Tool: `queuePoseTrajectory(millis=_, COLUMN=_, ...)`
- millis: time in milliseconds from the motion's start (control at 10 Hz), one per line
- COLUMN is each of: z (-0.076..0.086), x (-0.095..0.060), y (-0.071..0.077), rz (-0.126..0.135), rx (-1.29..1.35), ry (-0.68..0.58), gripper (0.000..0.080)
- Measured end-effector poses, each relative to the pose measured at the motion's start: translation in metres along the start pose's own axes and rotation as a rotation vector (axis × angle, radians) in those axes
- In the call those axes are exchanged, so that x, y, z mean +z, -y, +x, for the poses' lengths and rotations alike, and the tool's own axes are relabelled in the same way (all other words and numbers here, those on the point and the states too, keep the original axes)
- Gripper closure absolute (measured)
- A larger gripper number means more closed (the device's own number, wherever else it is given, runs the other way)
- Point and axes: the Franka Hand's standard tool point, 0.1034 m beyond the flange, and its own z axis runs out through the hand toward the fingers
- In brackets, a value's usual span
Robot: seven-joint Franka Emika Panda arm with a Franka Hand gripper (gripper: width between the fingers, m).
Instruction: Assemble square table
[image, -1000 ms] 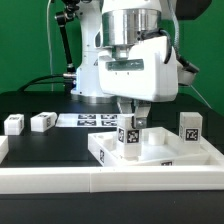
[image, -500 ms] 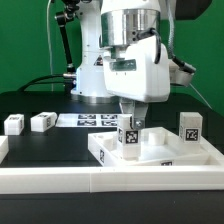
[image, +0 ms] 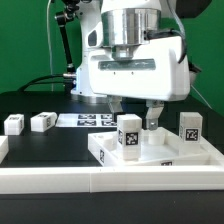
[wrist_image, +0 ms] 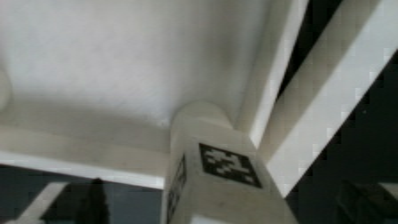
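Starting at the exterior view's far left, the left leg (image: 13, 124) sits on the black table (image: 55, 150) as a small white tagged block. The second leg (image: 42, 121) lies near it toward the right. The two are apart and touch nothing else. Next comes the marker board (image: 82, 121), flat on the table behind them.

Right of that, the slab (image: 165, 150) lies flat with its raised rim up, just behind the long white wall (image: 100, 182) that runs across the front. The middle leg (image: 128, 136) stands upright on the slab near its left end, tag facing the camera.

The gripper (image: 133, 112) hangs straight above this leg with its jaws spread wide. The fingers (image: 152, 115) reach down on either side of the leg's top. The finger toward the right stands clear of the leg with a gap showing. How close the other finger comes, I cannot tell. Nothing is pinched between them.

At the far right, the right leg (image: 191, 127) stands upright by the slab's far corner. Whether it rests on the slab or just behind it is not clear.

In the wrist view the middle leg (wrist_image: 217, 160) rises from the slab (wrist_image: 107, 70), its tag turned to the lens, close to a raised white edge. The rest there is blurred.
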Motion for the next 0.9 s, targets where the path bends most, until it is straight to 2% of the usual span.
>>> queuePoseTrajectory(millis=400, z=0.0055, x=-0.0015, y=-0.0014, rz=-0.004, rx=-0.407, ry=0.01, gripper=0.015)
queuePoseTrajectory(millis=900, z=0.0076, x=-0.0012, y=-0.0039, rz=-0.008, rx=-0.765, ry=0.012, gripper=0.015)
